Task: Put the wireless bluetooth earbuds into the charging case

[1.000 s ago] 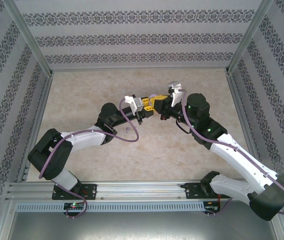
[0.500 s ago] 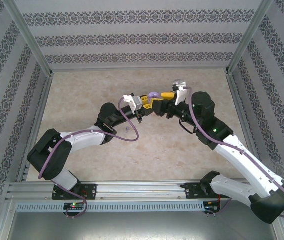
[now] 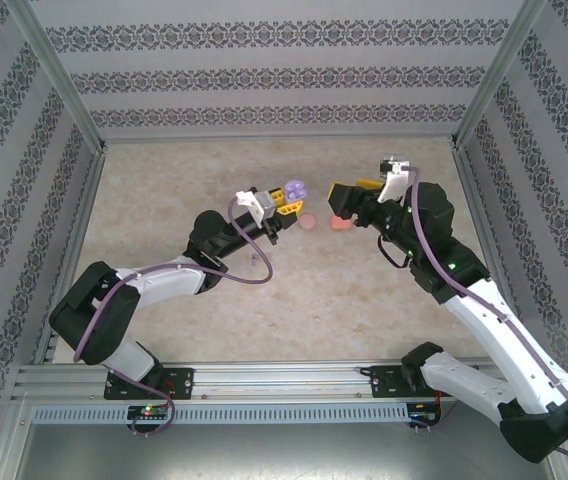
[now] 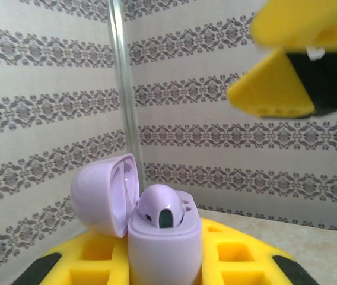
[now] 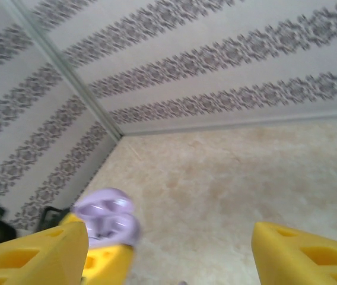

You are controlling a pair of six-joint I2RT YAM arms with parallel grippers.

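Backing off to the right, the right gripper (image 3: 337, 198) has left the purple charging case (image 3: 295, 190), which it was crowding half a second ago, and a clear gap of table (image 3: 164, 190) now lies between them. The left gripper (image 3: 289, 198) pinches the case by its base, the yellow fingers (image 4: 97, 258) pressed against either side of it. Seen from the left wrist, the case stands upright with its mouth facing up and its lid (image 4: 106, 193) swung open to the left. A purple earbud (image 4: 159, 208) sits in the case; its long axis runs vertically, and only the rounded head with a dark slot shows above the rim. In the same view both yellow fingertips (image 4: 275, 89) of the right gripper hang up and to the right of the case, well apart from it. In the right wrist view its two jaws are spread wide with nothing between them, and the case (image 5: 106, 222) lies beyond the left one. Just right of the case and nearer the arm bases, a small pink object (image 3: 307, 222) and a small orange object (image 3: 341, 223) lie on the table, too small to identify.
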